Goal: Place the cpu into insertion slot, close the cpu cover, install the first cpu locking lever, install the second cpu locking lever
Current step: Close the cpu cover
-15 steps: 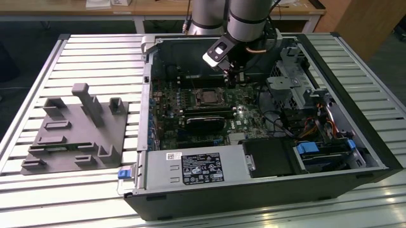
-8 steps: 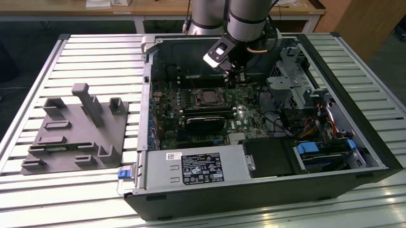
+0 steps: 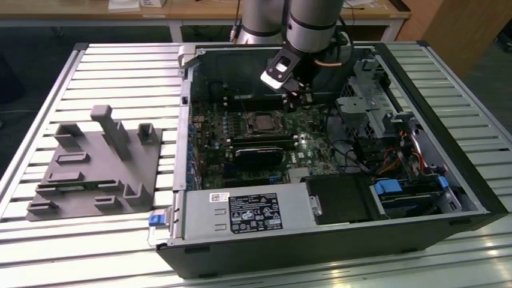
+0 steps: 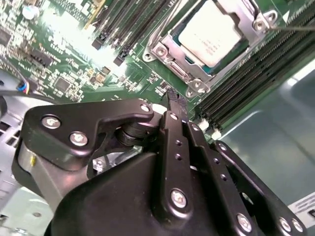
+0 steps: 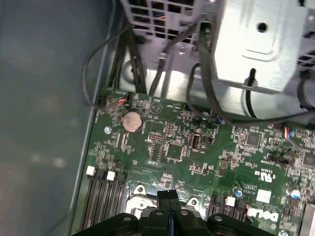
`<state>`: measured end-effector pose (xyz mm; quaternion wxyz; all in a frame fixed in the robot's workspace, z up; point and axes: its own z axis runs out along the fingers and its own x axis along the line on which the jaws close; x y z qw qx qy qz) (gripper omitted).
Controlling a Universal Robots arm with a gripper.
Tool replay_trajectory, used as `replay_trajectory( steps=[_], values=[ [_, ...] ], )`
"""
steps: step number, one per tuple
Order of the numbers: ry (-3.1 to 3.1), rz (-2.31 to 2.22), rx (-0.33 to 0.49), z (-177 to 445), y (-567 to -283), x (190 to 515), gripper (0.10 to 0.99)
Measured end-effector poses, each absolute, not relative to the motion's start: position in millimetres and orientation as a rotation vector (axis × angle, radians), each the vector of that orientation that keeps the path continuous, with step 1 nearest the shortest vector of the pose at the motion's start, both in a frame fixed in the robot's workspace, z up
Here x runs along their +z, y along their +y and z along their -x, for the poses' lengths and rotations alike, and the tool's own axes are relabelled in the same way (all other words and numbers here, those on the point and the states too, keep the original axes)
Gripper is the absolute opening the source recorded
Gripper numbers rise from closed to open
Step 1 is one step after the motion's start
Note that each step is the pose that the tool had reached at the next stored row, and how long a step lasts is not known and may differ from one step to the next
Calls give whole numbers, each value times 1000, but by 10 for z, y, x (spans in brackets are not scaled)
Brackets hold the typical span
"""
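Observation:
The cpu, a dull silver square chip, lies in the insertion slot on the green motherboard. The cpu cover, a thin silver frame, lies flat around the chip. A thin metal rod runs past one corner of the cover. My gripper hovers just off the slot's corner, its black fingers pressed together with nothing between them. In the exterior view the gripper hangs inside the open computer case, a little behind and to the exterior view's right of the slot.
Long black memory slots flank the socket. Black cables and a metal drive cage crowd the case on the exterior view's right. A coin battery sits on the board. A grey fixture stands on the slatted table outside the case.

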<state>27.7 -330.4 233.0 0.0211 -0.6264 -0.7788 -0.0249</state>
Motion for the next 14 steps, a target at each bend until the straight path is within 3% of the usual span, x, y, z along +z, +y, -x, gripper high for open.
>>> replay_trajectory(
  steps=[14],
  values=[
    [-2636,1626,-61,-277,-3304,2328,106]
  ],
)
